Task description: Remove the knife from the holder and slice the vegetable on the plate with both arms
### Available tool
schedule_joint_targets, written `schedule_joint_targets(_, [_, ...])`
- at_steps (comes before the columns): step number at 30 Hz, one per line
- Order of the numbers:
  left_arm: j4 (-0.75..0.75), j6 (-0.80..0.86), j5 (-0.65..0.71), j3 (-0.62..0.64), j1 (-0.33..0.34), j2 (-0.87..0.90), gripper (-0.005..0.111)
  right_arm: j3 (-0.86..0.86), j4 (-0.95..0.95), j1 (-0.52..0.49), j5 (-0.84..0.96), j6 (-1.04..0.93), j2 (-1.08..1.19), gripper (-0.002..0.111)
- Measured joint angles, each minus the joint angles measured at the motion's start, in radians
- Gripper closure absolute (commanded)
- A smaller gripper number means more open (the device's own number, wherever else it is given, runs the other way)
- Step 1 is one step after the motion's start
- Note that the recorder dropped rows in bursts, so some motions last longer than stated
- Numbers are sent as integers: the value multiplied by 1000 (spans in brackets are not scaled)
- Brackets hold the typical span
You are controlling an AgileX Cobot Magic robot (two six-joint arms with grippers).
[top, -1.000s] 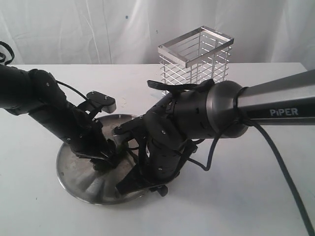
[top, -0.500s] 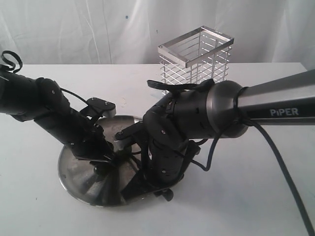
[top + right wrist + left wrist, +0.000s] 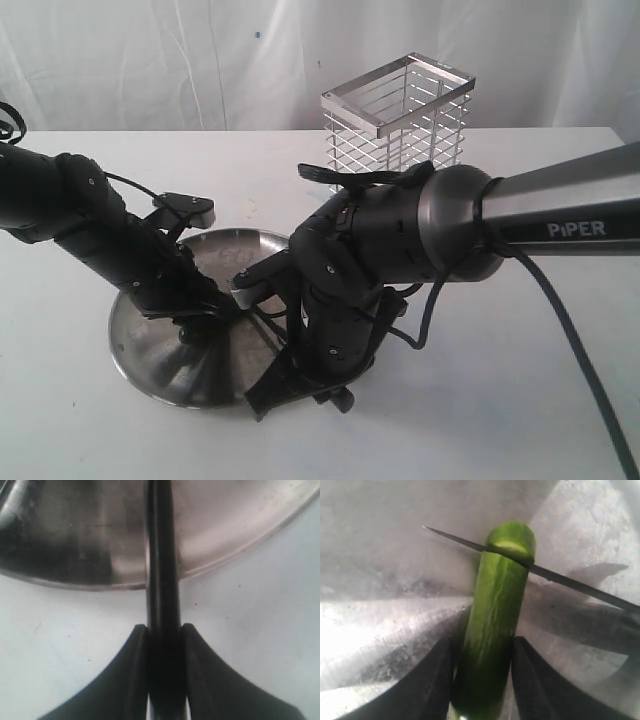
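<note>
The dark-green vegetable (image 3: 495, 615) lies on the steel plate (image 3: 380, 625), and my left gripper (image 3: 482, 641) is shut on its near end. The knife blade (image 3: 565, 580) crosses the far end and sits in a cut that shows pale green. My right gripper (image 3: 162, 630) is shut on the black knife handle (image 3: 161, 570), just outside the plate rim (image 3: 235, 555). In the exterior view the left gripper (image 3: 205, 315) is over the plate (image 3: 150, 345) and the right gripper (image 3: 272, 388) is at the plate's front edge. The arms hide the vegetable there. The wire holder (image 3: 400, 110) stands behind.
The thick right arm with its grey PiPER tube (image 3: 560, 215) reaches in from the right above the white table (image 3: 480, 420). A black cable (image 3: 580, 350) hangs from it. A white curtain closes the back.
The right gripper has shifted slightly at the plate's front edge. The left arm has drawn a little to the left, and the plate has slid left with it.
</note>
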Motion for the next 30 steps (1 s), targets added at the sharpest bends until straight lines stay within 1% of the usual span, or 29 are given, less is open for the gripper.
schedule_joint_targets(4, [0,-8,-6,0,0,0,64,0,0,0,11,-3,0,108])
schedule_joint_targets(8, [-6,-10,-10,0,0,0,52,0,0,0,15,-14,0,108])
schedule_joint_targets(10, [-12,-12,-14,0,0,0,48,0,0,0,15,-14,0,108])
schedule_joint_targets(30, [-25,-14,0,0,1,-2,48,0,0,0,-71,-22,28,108])
